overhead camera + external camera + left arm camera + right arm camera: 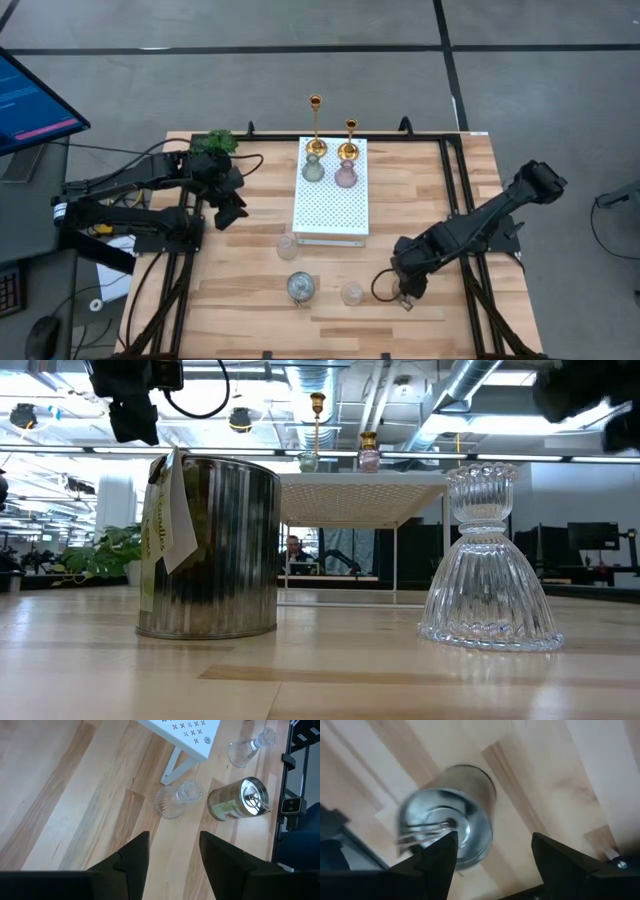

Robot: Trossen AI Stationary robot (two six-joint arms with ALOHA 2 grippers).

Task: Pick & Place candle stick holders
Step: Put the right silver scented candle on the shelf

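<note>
A shiny ribbed metal tin (208, 547) and a fluted clear glass holder (489, 565) stand on the matt wooden table (320, 670).

Low view: silvery tin holder (208, 547) with paper tag stands upright near table's front edge (320, 680), ribbed clear glass holder (489, 560) beside it, apart. White dotted board (360, 498) behind carries gold stick (317, 422), small cups.

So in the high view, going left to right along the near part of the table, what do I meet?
Left gripper → clear cup → silvery tin → second clear cup → right gripper.
</note>
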